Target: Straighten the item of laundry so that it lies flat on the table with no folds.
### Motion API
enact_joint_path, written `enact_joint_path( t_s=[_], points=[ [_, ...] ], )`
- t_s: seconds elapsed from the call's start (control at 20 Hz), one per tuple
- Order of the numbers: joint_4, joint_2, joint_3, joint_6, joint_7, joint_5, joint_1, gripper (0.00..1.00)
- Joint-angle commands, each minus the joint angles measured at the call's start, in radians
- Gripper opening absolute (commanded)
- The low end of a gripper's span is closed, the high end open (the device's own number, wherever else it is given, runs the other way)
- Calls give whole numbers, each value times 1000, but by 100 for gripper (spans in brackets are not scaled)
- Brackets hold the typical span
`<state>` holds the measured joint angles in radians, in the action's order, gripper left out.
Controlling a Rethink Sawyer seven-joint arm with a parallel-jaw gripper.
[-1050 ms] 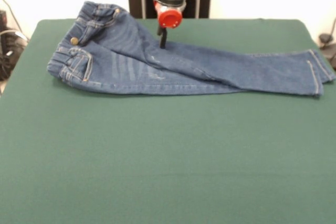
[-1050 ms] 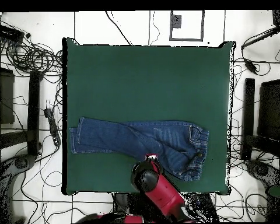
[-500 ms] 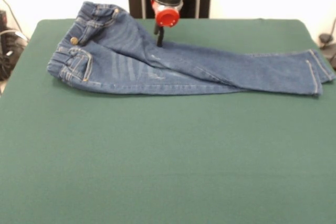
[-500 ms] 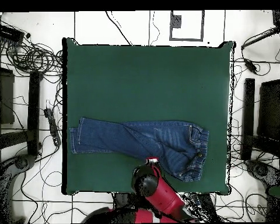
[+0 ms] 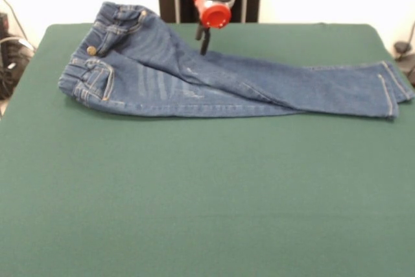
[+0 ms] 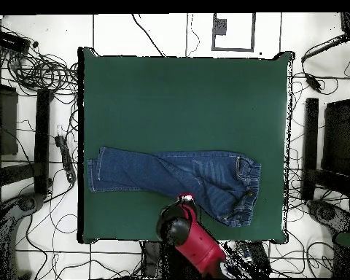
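Note:
The item of laundry (image 5: 227, 85), a small pair of blue jeans, lies across the far half of the green table (image 5: 207, 192). Its waistband is at the left, bunched and partly turned over, with a brass button showing. The two legs run to the right, one crossing over the other. My gripper (image 5: 205, 46) hangs just above the far edge of the jeans near the crotch, its dark fingers together and holding nothing. In the overhead view the jeans (image 6: 170, 171) lie in the lower half of the table (image 6: 185, 102), and the gripper (image 6: 184, 198) sits at their lower edge.
Loose cables (image 6: 39, 69) lie on the floor around the table. Dark stands (image 6: 43, 138) flank it on both sides. The leg cuffs (image 5: 395, 89) reach close to the table's right edge in the front view.
The gripper has shifted a little to the right in the front view and risen slightly. The jeans have kept their shape and place.

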<state>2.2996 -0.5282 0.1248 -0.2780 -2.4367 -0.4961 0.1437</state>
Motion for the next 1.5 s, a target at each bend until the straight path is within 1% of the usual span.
enact_joint_path(
  t_s=[0.05, 0.15, 0.45, 0.7, 0.9, 1.1, 1.5],
  points=[
    [-13, -32, -26, 117, -221, -109, -53, 100],
    [-12, -33, -27, 117, -218, -107, -48, 100],
    [-11, -5, -55, 57, -234, -77, -11, 100],
    [-15, 57, -60, -9, -244, -50, 8, 100],
    [-14, 119, -87, -102, -268, 28, 69, 100],
    [-24, 178, -102, -186, -301, 78, 94, 100],
    [-47, 244, -123, -271, -329, 95, 102, 100]
  ],
)
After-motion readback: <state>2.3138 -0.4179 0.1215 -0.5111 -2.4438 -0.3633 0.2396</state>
